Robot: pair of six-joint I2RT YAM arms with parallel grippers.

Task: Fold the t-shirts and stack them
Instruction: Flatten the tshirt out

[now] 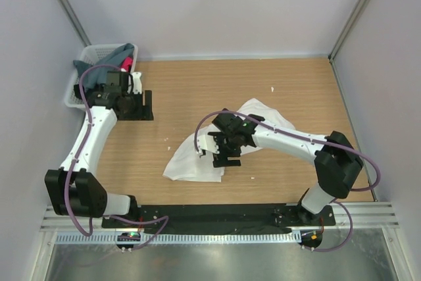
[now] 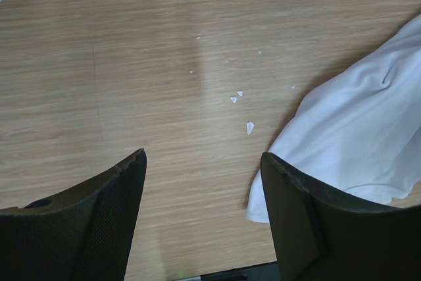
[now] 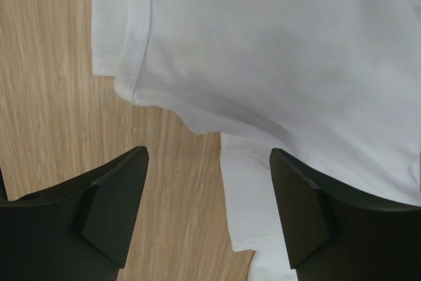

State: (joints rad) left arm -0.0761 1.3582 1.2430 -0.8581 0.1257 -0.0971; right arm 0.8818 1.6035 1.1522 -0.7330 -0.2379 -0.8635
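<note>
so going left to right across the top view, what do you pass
white basket → left gripper → white t-shirt → right arm's elbow

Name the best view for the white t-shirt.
Top external: only it shows the whole white t-shirt, though the right arm covers its middle. Right wrist shows just hems close up; left wrist, one edge.

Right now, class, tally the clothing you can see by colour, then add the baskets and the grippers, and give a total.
White t-shirt: 1
Grey-teal cloth, in the basket: 1
Pink-red cloth, in the basket: 1
Basket: 1
Grippers: 2, left gripper and right gripper
Total: 6
</note>
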